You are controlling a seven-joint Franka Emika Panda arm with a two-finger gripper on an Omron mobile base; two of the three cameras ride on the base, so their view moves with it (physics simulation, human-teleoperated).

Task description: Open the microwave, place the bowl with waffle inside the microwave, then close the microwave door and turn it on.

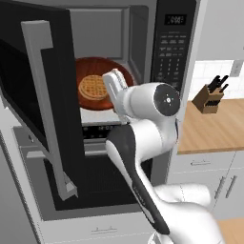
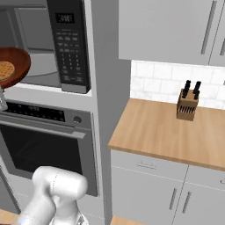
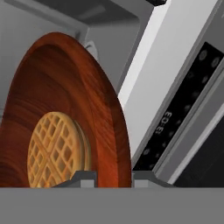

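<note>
The gripper [image 3: 113, 177] pinches the bowl with waffle [image 1: 98, 85] at the microwave [image 1: 143, 43] mouth. The microwave door [image 1: 35, 102] stands open at nine o'clock. At three o'clock, a knife block [image 2: 187, 105] sits on the counter [image 2: 162, 132].

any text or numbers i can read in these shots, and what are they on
"13:03" or close to it, blurred and seen sideways in the hand view: oven display.
Microwave display: lit digits, too blurred to read.
Microwave keypad: button labels too small to read.
Oven control strip: small marks, unreadable.
Bowl with waffle, knife block: no text.
</note>
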